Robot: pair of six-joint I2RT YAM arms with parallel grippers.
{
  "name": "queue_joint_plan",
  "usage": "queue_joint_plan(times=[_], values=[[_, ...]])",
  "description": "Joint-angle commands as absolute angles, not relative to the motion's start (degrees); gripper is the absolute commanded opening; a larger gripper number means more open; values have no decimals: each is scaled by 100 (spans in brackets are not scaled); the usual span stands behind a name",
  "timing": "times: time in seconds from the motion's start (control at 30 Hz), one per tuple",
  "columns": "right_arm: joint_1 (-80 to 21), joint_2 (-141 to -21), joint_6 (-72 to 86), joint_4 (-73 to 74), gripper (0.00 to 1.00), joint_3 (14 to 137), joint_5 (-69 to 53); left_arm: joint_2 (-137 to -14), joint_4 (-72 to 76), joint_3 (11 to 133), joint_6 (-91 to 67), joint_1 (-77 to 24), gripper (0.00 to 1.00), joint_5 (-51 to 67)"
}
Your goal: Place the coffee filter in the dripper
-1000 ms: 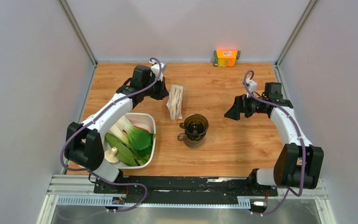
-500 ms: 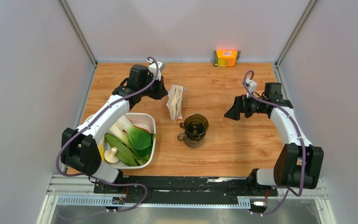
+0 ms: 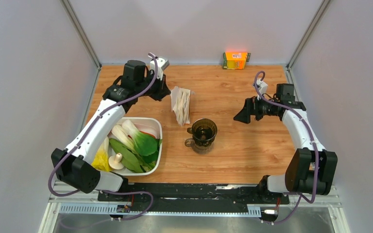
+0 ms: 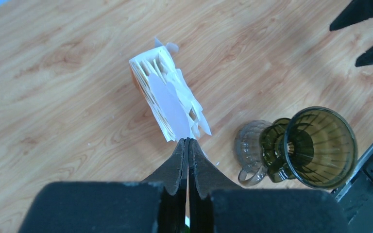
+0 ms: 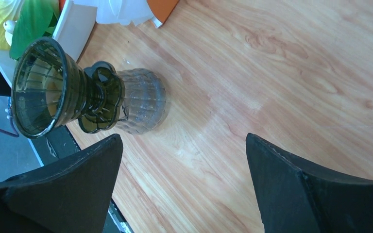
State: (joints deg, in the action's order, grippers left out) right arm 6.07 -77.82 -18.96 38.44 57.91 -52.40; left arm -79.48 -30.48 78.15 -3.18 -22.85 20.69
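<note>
The left claw [image 4: 187, 143] is squeezed closed, its tips at the edge of the white coffee filter [image 4: 167, 104] just ahead, the dripper [image 4: 320, 145] to its right; the paper looks light, floppy and easy to tear, so pinch one edge softly.

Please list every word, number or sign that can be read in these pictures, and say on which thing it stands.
None can be read. The small orange and green packet at the far wall bears a pale label, but its print is too small and blurred.
</note>
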Motion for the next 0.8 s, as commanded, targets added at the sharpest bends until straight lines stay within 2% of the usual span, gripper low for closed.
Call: queue_joint_plan(times=[0.0, 0.27, 0.4, 0.63, 0.77], values=[[582, -7827, -2455, 3985, 100, 6561, -5552, -7692, -3618, 8520, 331, -2263, 0, 2444], [436, -8077, -3060, 4475, 100, 8118, -6055, -7800, -4564, 9557, 771, -2322, 0, 3500], [49, -8061, -3259, 4595, 100, 8609, -6281, -7863, -5192, 9915, 1329, -2695, 0, 3817], [-1425, -7692, -3781, 4579, 100, 8493, -6373, -7771, -5275, 10096, 1642, -3099, 0, 4426], [-1816, -7496, -3888, 4325, 100, 8280, -6403, -7774, -5305, 10209, 1780, -3272, 0, 4640]])
